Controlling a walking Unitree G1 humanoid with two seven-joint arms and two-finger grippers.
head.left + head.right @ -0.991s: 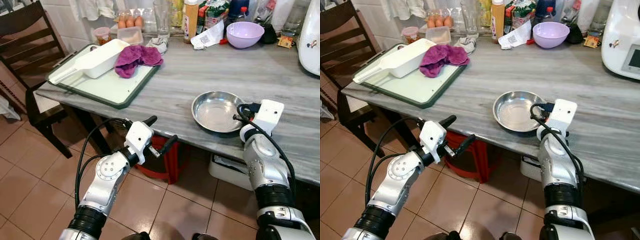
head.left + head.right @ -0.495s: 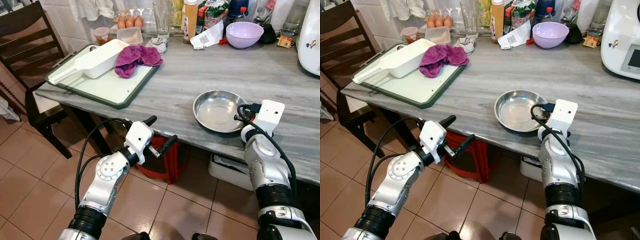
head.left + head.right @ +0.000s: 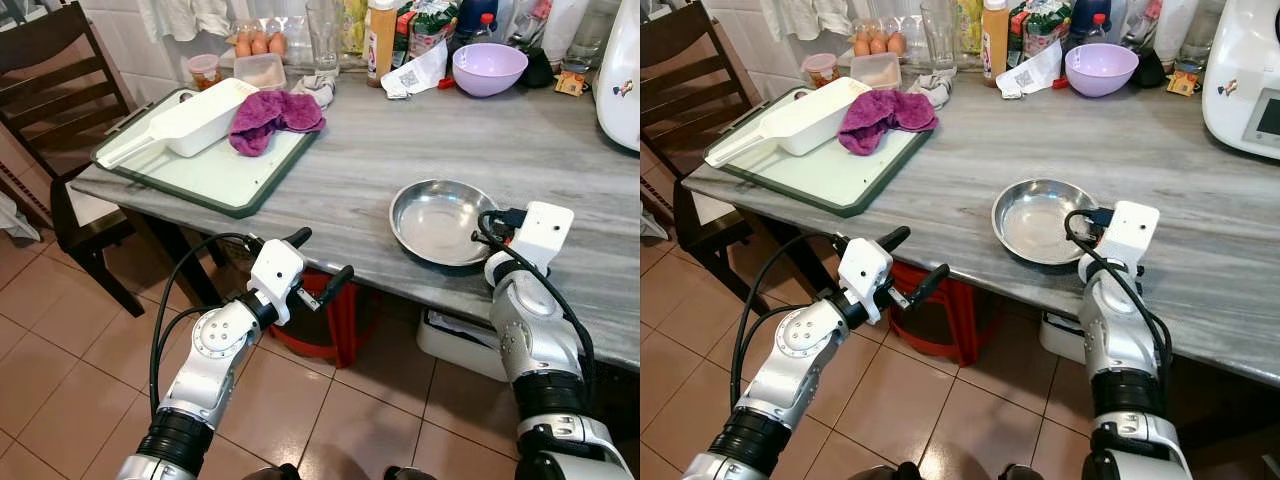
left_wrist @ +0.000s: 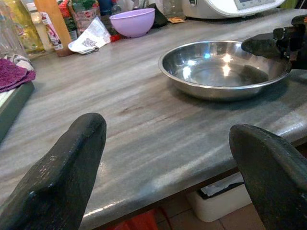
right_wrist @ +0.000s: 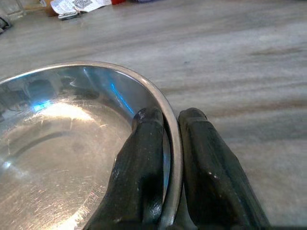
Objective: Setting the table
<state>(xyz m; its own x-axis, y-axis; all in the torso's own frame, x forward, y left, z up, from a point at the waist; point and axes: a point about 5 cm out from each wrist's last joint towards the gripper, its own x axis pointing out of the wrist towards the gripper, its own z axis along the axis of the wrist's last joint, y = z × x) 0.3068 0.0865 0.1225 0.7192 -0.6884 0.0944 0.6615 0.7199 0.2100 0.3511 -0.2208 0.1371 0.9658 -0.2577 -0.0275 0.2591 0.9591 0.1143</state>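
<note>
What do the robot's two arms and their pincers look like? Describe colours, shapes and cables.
Both arms are jointed silver metal with black ribbed collars and looping black cables. Each wrist carries a white boxy housing. The left pincer and right pincer each have two long, rounded black fingers.

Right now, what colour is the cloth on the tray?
Magenta-purple cloth, clearest in the left eye view.

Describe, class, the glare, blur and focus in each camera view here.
Left eye view: evenly lit and sharp, with soft sheen on the steel bowl. Left wrist view: bright glints in the bowl, while the left gripper fingers loom dark and soft-edged. Right wrist view: right gripper fingers pinch the rim; blue-white reflections streak the metal; the table blurs behind.
</note>
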